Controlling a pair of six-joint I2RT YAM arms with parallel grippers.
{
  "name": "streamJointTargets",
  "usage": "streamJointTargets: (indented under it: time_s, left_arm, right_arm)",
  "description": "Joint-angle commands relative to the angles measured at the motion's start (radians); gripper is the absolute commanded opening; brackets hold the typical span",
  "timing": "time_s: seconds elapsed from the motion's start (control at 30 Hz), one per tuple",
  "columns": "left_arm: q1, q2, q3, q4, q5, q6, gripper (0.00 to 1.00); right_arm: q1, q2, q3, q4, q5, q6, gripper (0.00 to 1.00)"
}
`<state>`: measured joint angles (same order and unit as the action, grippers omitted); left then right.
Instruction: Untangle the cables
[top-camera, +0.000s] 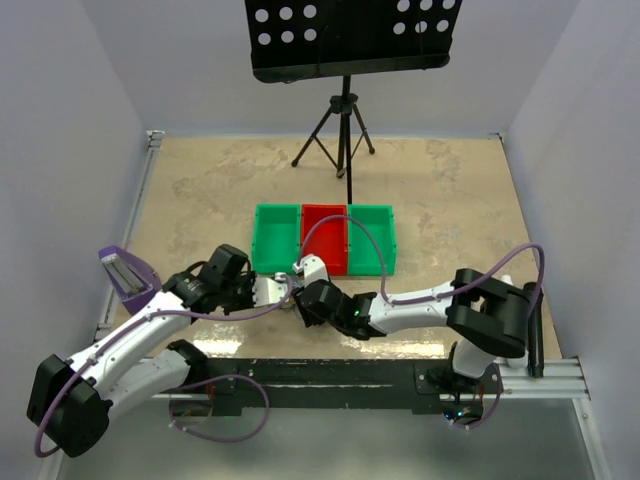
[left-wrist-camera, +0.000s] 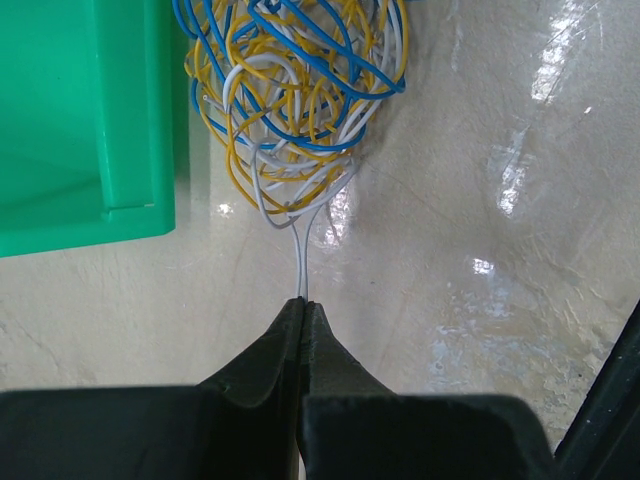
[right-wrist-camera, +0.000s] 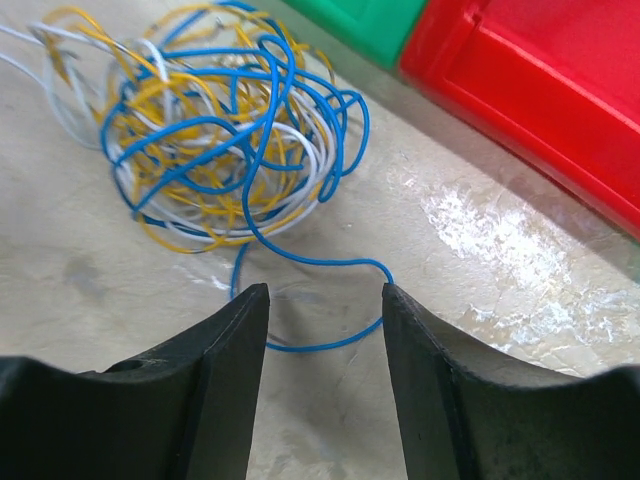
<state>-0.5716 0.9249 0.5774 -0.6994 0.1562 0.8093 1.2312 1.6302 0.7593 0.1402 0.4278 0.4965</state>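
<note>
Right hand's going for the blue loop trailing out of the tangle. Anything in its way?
Nothing visible. The blue cable loop lies on the tabletop just ahead of the open right hand; the red bin sits well off to the side.

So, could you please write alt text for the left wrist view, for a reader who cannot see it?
The left pincer is shut on a white cable that runs up into a blue, yellow and white cable tangle. The tangle lies on the pale table, beside a green bin.

We see bright, even light; white glare patches on the glossy beige marbled tabletop (left-wrist-camera: 430, 300), right of both wrist frames.
</note>
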Motion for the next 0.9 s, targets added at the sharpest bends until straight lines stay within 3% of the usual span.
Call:
streamJointTargets:
  time_s: [0.0, 0.17, 0.43, 0.63, 0.87]
  left_arm:
    - [0.004, 0.003, -0.013, 0.034, -0.035, 0.039, 0.00]
    - [0.004, -0.001, -0.045, 0.057, -0.069, 0.057, 0.00]
    - [0.004, 0.012, -0.047, 0.061, -0.067, 0.064, 0.00]
    - [0.004, 0.012, -0.070, 0.067, -0.084, 0.079, 0.00]
    - [0.004, 0.022, -0.079, 0.081, -0.089, 0.083, 0.00]
  right_arm:
    - [0.001, 0.020, 0.052, -0.010, 0.052, -0.019, 0.54]
    - [0.001, 0.010, 0.086, -0.099, 0.169, 0.045, 0.55]
    - [-0.002, 0.005, 0.097, -0.105, 0.150, 0.047, 0.57]
    - [-0.004, 0.083, 0.097, -0.068, 0.137, 0.057, 0.52]
    - [-0.010, 0.074, 0.051, 0.019, 0.071, 0.056, 0.39]
